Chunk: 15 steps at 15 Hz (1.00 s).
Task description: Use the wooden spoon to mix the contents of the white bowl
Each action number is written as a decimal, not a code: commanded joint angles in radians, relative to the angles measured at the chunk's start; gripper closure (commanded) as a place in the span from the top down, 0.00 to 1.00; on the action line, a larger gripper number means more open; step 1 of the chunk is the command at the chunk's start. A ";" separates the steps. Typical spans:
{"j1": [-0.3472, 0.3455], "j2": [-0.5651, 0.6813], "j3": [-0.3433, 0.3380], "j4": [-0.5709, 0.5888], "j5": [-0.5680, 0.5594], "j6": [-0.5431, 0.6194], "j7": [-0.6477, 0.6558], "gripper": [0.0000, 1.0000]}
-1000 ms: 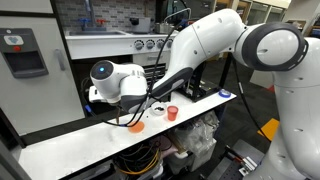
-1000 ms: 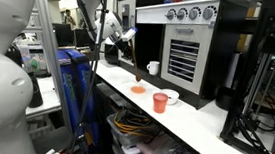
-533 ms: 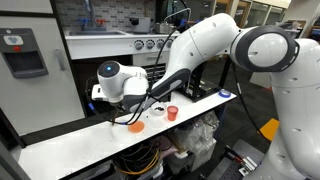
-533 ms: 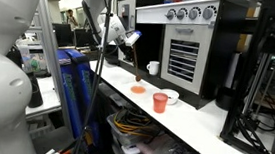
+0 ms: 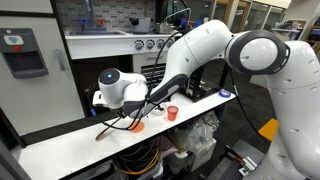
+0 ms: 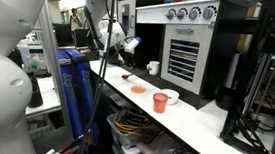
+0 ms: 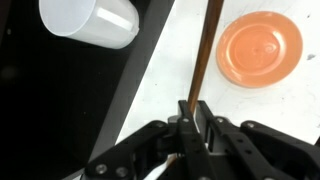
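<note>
My gripper (image 7: 192, 112) is shut on the wooden spoon (image 7: 204, 50), whose slim brown handle runs up past the flat orange dish (image 7: 260, 50). In an exterior view the spoon (image 5: 108, 131) slants low over the white tabletop (image 5: 70, 150), with its free end out beyond the orange dish (image 5: 136, 126). The gripper (image 5: 127, 110) hangs well above the table, to the side of that dish. The small white bowl (image 6: 171, 94) sits behind a red cup (image 6: 159, 102), away from the gripper. Its dark contents cannot be made out. A taller white cup (image 7: 90, 22) stands at the black edge.
A white oven-like appliance (image 6: 186, 41) stands against the back of the table. The white cup (image 6: 153, 67) stands beside it. A blue cabinet (image 6: 72, 81) and cables lie beside and under the table. The red cup (image 5: 172, 113) is near the orange dish.
The arm has lowered and swung the spoon from a steep tilt to a low slant over the table. The gripper stays shut on it. The dishes have not moved.
</note>
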 commanded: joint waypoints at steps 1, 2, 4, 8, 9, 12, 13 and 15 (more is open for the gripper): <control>0.009 -0.004 -0.012 -0.013 0.014 0.013 0.009 0.03; 0.012 -0.003 -0.013 -0.014 0.011 0.009 0.013 0.03; 0.017 -0.001 -0.017 -0.015 0.007 -0.004 0.017 0.03; 0.046 -0.006 -0.040 -0.006 -0.023 -0.082 0.032 0.03; 0.058 -0.008 -0.047 -0.002 -0.034 -0.120 0.036 0.03; 0.095 -0.021 -0.067 0.009 -0.081 -0.297 0.033 0.03; 0.100 -0.023 -0.063 0.015 -0.087 -0.361 0.021 0.10; 0.105 -0.037 -0.052 0.017 -0.113 -0.450 0.013 0.35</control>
